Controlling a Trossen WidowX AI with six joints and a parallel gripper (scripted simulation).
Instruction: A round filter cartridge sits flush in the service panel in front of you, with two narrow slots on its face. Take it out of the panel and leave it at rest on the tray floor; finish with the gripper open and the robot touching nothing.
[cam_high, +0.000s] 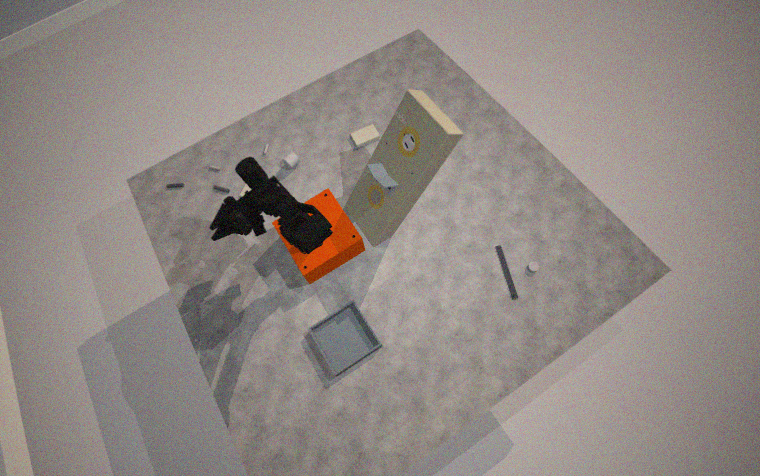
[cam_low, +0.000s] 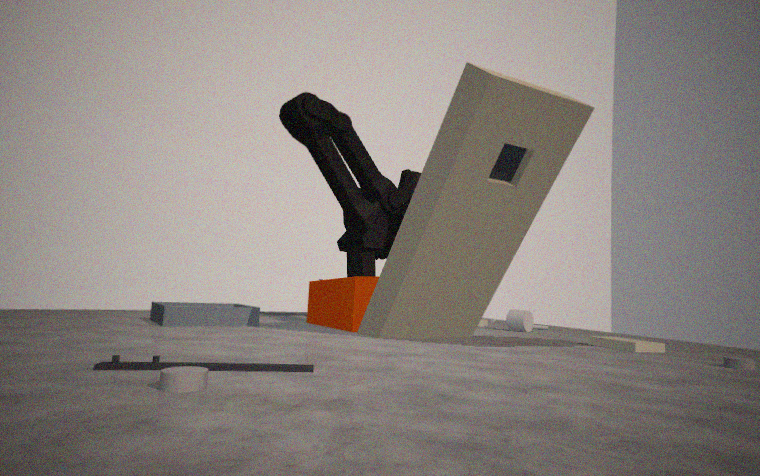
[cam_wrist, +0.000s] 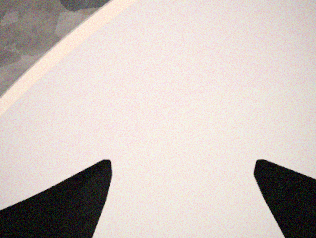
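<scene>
The beige service panel (cam_high: 417, 173) (cam_low: 459, 252) stands tilted beside the orange robot base (cam_high: 330, 255) (cam_low: 339, 302). The round white filter cartridge (cam_high: 408, 141) sits in the panel inside a yellow ring near the top, and two dark slots show on its face. The grey tray (cam_high: 318, 360) (cam_low: 204, 313) lies on the floor in front of the base. My gripper (cam_high: 221, 228) (cam_wrist: 185, 167) is open and empty. It is on the side of the base away from the panel, far from the cartridge and the tray. The wrist view shows only the two fingertips, pale background and a patch of grey floor with a beige edge.
A second yellow ring (cam_high: 369, 196) and a grey flap (cam_high: 383, 174) are lower on the panel. A dark bar (cam_high: 506, 271) (cam_low: 201, 365) and a white cylinder (cam_high: 532, 267) (cam_low: 182, 378) lie to the right. A beige block (cam_high: 364, 135), another cylinder (cam_high: 289, 160) and small dark bits (cam_high: 174, 185) lie behind the arm.
</scene>
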